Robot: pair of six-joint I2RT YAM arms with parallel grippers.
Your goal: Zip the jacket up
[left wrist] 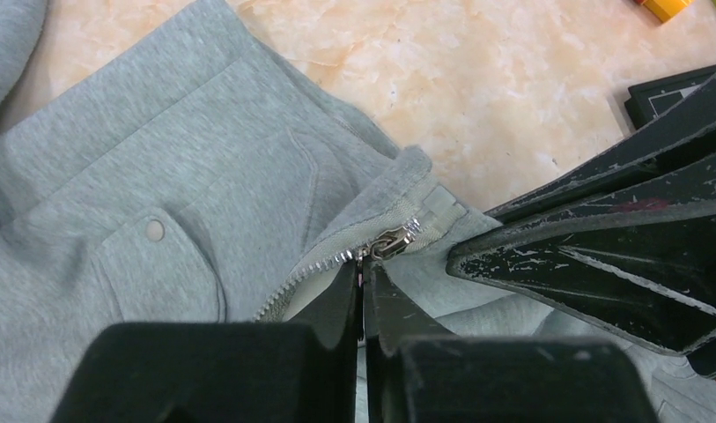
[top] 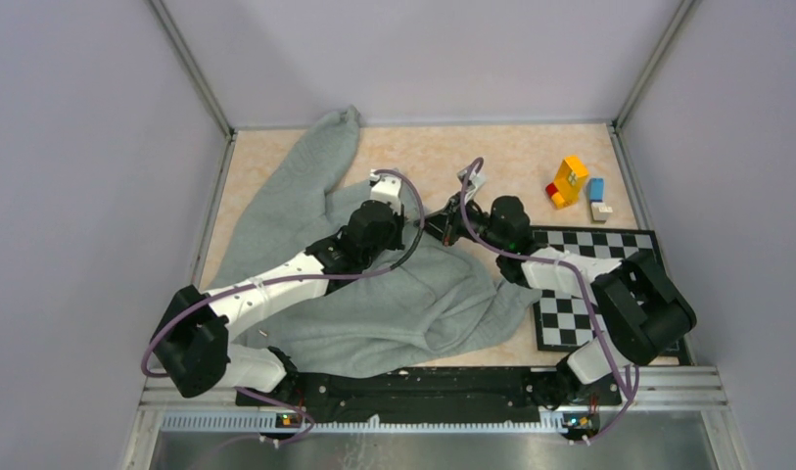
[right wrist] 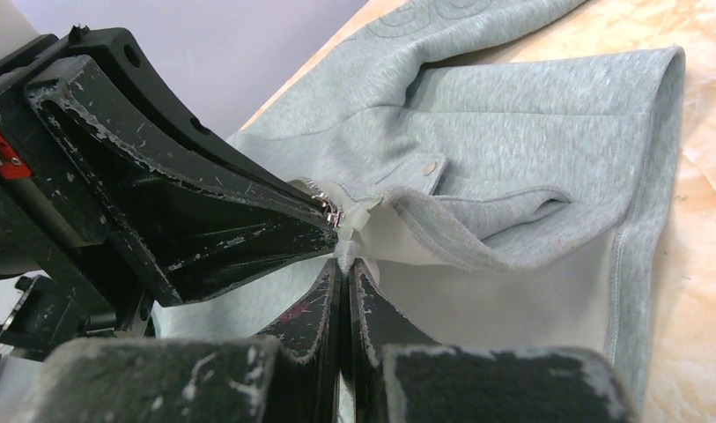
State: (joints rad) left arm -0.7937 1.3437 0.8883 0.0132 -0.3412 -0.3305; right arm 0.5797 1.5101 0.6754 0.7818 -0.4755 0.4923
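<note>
The light grey fleece jacket (top: 374,294) lies rumpled across the left and middle of the table. In the left wrist view its metal zipper slider (left wrist: 391,240) sits near the bottom of the zipper, by the hem. My left gripper (left wrist: 363,269) is shut on the slider's pull tab. My right gripper (right wrist: 345,260) is shut on the jacket's edge (right wrist: 347,249) at the zipper end, with the white lining (right wrist: 495,291) beside it. The two grippers meet tip to tip above the jacket's middle (top: 428,223). A chest pocket with a snap (left wrist: 155,231) lies left of the zipper.
A black and white chessboard (top: 585,284) lies at the right, partly under the right arm. Coloured toy blocks (top: 570,182) and small blue and white blocks (top: 597,199) stand at the back right. Grey walls enclose the table on three sides.
</note>
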